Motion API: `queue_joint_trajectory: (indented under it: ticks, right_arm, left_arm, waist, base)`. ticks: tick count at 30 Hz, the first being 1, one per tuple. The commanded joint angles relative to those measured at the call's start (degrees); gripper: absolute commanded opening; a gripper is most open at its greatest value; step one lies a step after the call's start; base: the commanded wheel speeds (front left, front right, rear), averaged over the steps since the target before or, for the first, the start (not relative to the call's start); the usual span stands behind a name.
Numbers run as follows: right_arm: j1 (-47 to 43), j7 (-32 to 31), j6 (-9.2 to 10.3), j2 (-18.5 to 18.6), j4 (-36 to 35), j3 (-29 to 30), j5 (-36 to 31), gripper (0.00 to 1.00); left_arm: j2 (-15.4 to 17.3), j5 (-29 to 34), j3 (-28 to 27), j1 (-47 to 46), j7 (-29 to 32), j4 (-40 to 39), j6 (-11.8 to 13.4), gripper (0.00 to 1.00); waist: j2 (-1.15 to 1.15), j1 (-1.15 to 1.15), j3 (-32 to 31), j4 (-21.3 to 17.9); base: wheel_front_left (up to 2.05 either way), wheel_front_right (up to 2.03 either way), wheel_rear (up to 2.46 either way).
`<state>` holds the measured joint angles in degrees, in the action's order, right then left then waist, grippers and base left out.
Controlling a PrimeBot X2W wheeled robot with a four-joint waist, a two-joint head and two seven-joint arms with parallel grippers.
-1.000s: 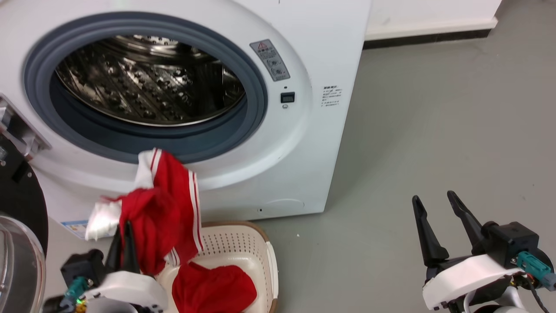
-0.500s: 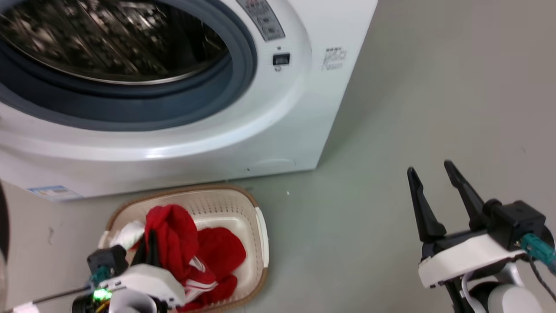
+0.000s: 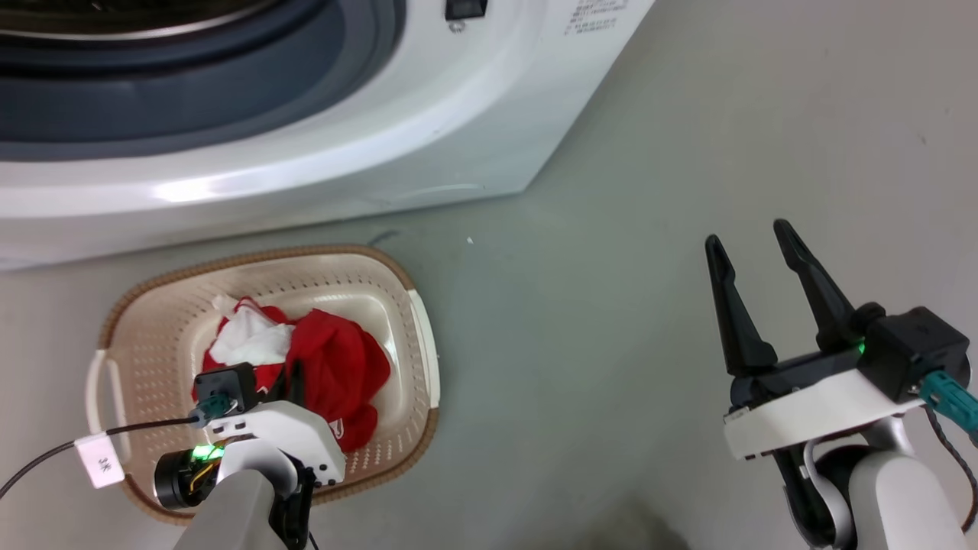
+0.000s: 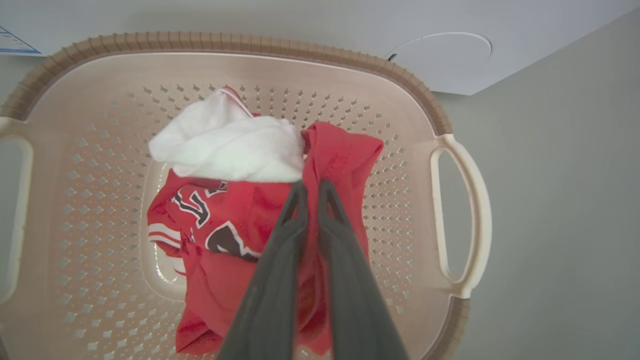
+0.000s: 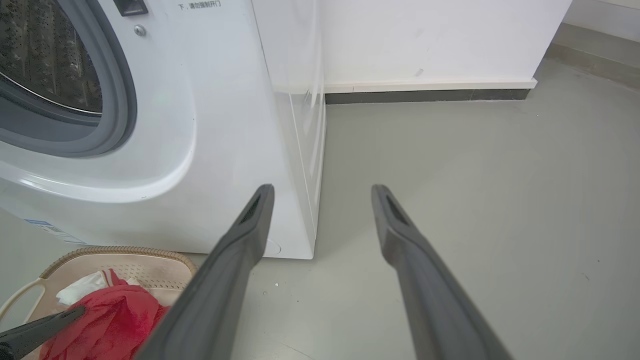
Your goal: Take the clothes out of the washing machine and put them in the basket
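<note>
The clothes (image 4: 225, 225) have come down into the basket (image 4: 250, 42), the left pincer (image 4: 310, 187) squeezing them, the right pincer (image 3: 746, 233) wide open.

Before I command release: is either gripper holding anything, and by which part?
Left gripper pinches the clothes by a raised red fold, in the basket. Right gripper holds nothing.

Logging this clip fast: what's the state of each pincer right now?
Left pincer: shut on the clothes, down in the basket.
Right pincer: open, holding nothing.
</note>
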<state>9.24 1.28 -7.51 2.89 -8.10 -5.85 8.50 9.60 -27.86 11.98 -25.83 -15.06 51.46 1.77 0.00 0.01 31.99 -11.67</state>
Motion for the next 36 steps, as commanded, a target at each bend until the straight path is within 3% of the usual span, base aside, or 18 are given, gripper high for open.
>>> queue_joint_trajectory:
  ticks: [1, 10, 12, 13, 14, 25, 36]
  right_arm:
    - [1.0, 0.3, 0.04, 0.0, 0.1, -0.3, 0.2, 1.00]
    - [3.0, 2.2, 0.04, 0.0, 1.9, -1.5, 0.8, 1.00]
    - [2.8, 2.5, 0.04, 0.0, 2.7, -1.5, 1.1, 1.00]
    - [2.8, 2.8, 0.04, 0.0, 3.0, -1.6, 1.3, 1.00]
    - [2.8, 2.9, 0.04, 0.0, 3.4, -1.7, 1.3, 1.00]
    - [1.1, 2.7, 0.04, 0.0, 6.1, -1.3, 0.7, 1.00]
    - [-5.1, -0.4, 0.04, 0.0, 5.7, 0.9, -1.1, 1.00]
  left_arm:
    - [0.0, 0.4, 0.0, -1.1, -0.1, 0.8, -0.2, 0.00]
    - [-0.6, 0.4, -0.5, -4.9, -0.1, 13.4, -2.1, 0.00]
    - [-0.8, 0.3, -0.8, -5.0, -0.1, 14.8, -2.1, 0.39]
    - [-0.8, 0.3, -1.0, -5.1, -0.1, 15.4, -2.2, 0.93]
    - [-0.9, 0.2, -1.1, -5.2, -0.1, 15.8, -2.3, 1.00]
    - [-2.2, 0.9, -2.3, -2.5, -0.1, 15.6, -3.7, 1.00]
    - [-3.3, 3.2, -5.0, 4.1, -0.1, 7.1, -3.3, 1.00]
  waist:
    - [0.00, -0.01, 2.7, -1.1]
    - [0.00, -0.01, 5.8, -2.8]
    - [0.00, -0.01, 5.5, -2.7]
    - [0.00, -0.01, 5.2, -2.6]
    - [0.00, -0.01, 4.7, -2.5]
    - [0.00, -0.01, -6.7, 0.0]
    - [0.00, -0.01, -20.1, 4.0]
  base:
    - [0.00, 0.00, 0.00]
    - [0.00, 0.00, 0.00]
    - [0.00, 0.00, 0.00]
    - [0.00, 0.00, 0.00]
    - [0.00, 0.00, 0.00]
    - [0.00, 0.00, 0.00]
    - [0.00, 0.00, 0.00]
